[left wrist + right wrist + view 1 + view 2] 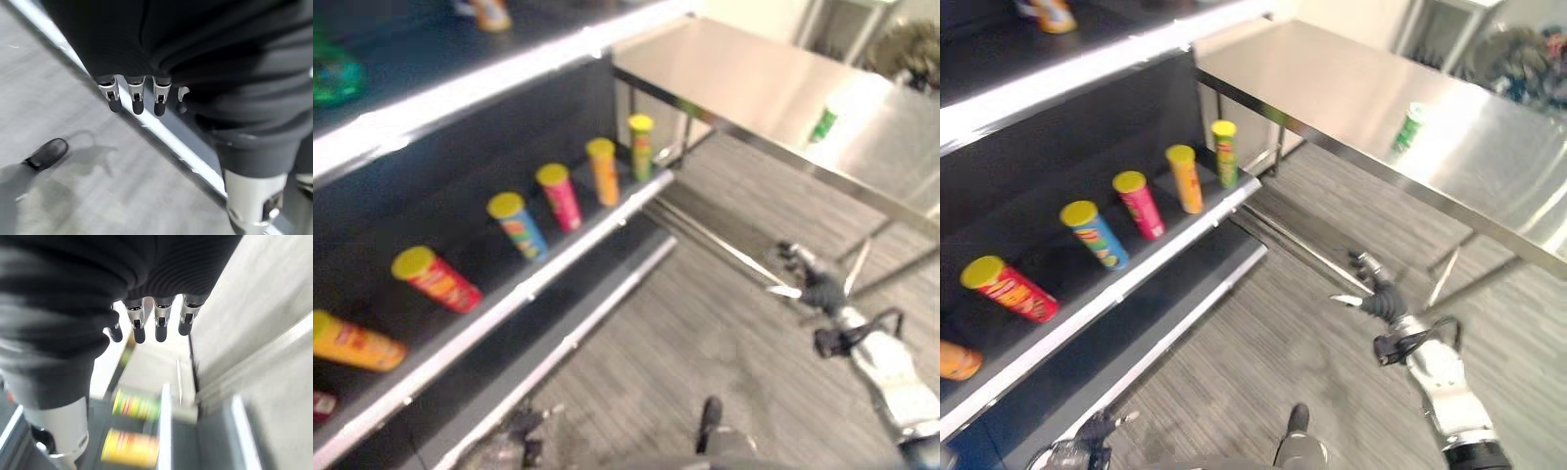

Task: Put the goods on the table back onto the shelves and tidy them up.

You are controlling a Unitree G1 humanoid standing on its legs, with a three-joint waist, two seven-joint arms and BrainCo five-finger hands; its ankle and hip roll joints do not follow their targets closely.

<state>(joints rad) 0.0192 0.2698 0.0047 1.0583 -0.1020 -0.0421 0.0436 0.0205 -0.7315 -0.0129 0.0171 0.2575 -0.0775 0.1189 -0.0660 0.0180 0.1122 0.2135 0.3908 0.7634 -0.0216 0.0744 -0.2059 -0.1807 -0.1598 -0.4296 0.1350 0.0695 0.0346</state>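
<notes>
Green can [1411, 126] upright on steel table [1351, 88]

No legible print on the tubes [1141, 204] or the shelves [1087, 304]

Mock retail shop: dark tiered display shelving with pale edge strips [1136, 262] is carrying a spaced row of yellow-lidded cylindrical snack cans [1139, 204]; a brushed stainless-steel table [1351, 88] is standing beside it on grey plank flooring [1263, 333].
</notes>
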